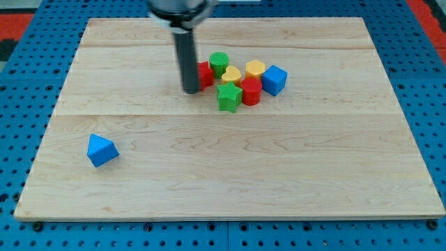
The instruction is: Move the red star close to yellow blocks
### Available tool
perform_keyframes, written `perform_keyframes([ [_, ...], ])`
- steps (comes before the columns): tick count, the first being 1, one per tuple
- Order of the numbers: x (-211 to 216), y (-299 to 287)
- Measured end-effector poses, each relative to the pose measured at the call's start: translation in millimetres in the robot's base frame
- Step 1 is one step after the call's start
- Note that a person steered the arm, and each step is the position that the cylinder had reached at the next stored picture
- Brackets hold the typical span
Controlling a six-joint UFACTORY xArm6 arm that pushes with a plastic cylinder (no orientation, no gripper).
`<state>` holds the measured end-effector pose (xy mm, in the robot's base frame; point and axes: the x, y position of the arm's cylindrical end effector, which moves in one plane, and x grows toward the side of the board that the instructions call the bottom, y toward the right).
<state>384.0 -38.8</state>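
Observation:
My tip (190,90) stands against the left side of the red star (205,74), which is partly hidden behind the rod. The red star sits at the left end of a tight cluster, next to the green cylinder (219,63) and close to the yellow heart (232,75). The yellow hexagon (255,69) lies further right in the cluster.
The cluster also holds a green star (228,96), a red cylinder (251,90) and a blue cube (274,79). A blue triangular block (102,150) lies alone at the view's lower left. The wooden board (230,174) rests on a blue pegboard surface.

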Motion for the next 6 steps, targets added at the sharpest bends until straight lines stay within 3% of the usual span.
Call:
perform_keyframes([
  [1,-23,5],
  [2,-25,-41],
  [3,-55,-37],
  [4,-69,16],
  [6,-138,62],
])
